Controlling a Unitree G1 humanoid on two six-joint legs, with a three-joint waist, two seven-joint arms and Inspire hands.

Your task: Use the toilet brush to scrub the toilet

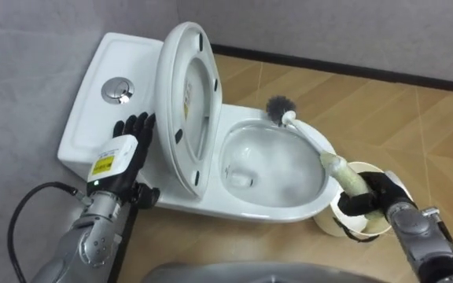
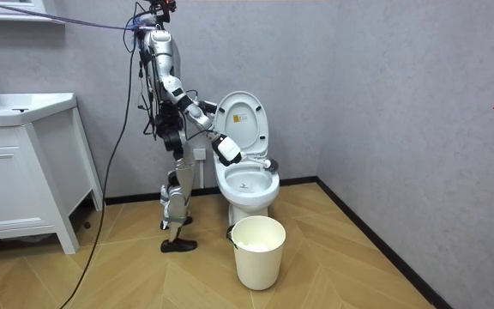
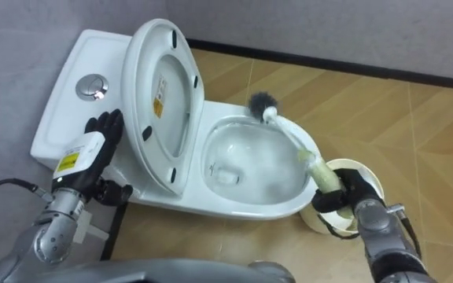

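Observation:
The white toilet (image 1: 281,206) has its lid and seat (image 1: 185,102) raised against the tank (image 1: 101,102). My right hand (image 1: 372,196) is shut on the cream grip of the toilet brush (image 1: 309,135). The brush's white shaft slants up over the bowl, and its dark bristle head (image 1: 280,106) lies at the bowl's far rim, near the hinge side. My left hand (image 1: 124,149) is open, fingers straight, resting by the tank right beside the raised lid. In the room view I stand bent over the toilet (image 2: 247,184), on its left side in that view.
A white bucket (image 1: 360,226) stands on the wood floor at the toilet's front, directly under my right hand, and shows in the room view (image 2: 257,251). A chrome flush button (image 1: 117,90) tops the tank. A white vanity (image 2: 24,163) stands by the grey wall.

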